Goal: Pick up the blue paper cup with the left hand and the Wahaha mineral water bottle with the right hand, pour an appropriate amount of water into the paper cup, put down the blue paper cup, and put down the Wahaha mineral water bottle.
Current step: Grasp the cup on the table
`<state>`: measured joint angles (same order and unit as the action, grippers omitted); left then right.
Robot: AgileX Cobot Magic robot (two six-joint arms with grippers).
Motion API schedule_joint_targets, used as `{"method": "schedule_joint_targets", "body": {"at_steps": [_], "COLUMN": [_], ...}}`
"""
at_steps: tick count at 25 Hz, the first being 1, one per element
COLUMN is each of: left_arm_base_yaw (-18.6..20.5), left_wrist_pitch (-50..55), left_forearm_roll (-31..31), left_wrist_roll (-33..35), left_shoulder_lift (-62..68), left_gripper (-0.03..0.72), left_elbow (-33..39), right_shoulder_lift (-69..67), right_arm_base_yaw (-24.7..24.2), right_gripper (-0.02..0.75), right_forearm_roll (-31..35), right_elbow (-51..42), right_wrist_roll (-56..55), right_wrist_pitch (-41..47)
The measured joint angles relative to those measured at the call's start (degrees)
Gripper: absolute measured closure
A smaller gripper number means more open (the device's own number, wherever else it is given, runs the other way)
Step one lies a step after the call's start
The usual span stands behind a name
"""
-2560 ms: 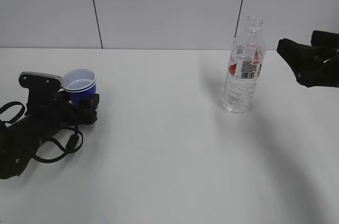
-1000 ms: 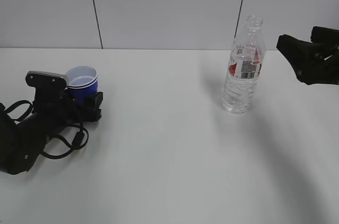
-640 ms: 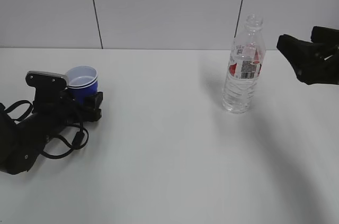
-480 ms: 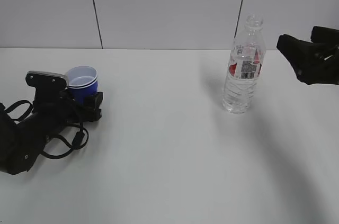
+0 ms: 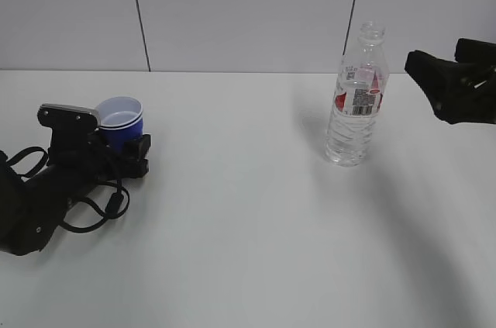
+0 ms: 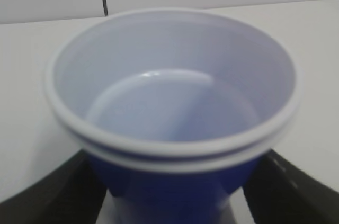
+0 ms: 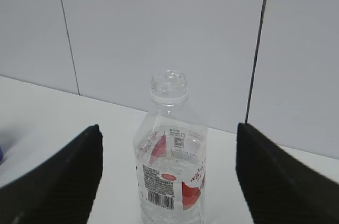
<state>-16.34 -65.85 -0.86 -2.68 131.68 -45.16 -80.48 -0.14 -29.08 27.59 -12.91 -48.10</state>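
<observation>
Exterior view: well left of the bottle (image 5: 356, 99), our left gripper (image 5: 116, 146) is around the blue cup (image 5: 120, 122), fingers (image 6: 50, 195) still open. The bottle stands upright on the table (image 5: 248, 219). Just right of it, our right gripper (image 5: 446, 80) hangs with fingers (image 7: 63, 173) spread, holding nothing.

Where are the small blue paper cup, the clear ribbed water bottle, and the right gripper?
small blue paper cup (image 5: 124, 133), exterior view, blue outer wall.
clear ribbed plastic water bottle (image 7: 171, 184), right wrist view, red-and-white label.
right gripper (image 7: 168, 176), right wrist view, midway between its fingertips.
</observation>
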Motion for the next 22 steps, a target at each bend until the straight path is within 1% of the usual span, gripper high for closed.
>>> {"method": "schedule_joint_targets", "body": {"at_steps": [22], "left_arm_base_yaw": [0.0], "left_wrist_pitch": [0.0], "left_forearm_roll": [0.0], "left_wrist_roll": [0.0], "left_shoulder_lift": [0.2], "left_gripper": [0.105], "left_elbow": [-0.8], "right_shoulder_lift": [0.0], "right_arm_base_yaw": [0.0], "right_gripper": [0.150], "right_forearm_roll": [0.0], "right_elbow": [0.0], "right_wrist_roll": [0.0], "right_wrist_pitch": [0.0]}}
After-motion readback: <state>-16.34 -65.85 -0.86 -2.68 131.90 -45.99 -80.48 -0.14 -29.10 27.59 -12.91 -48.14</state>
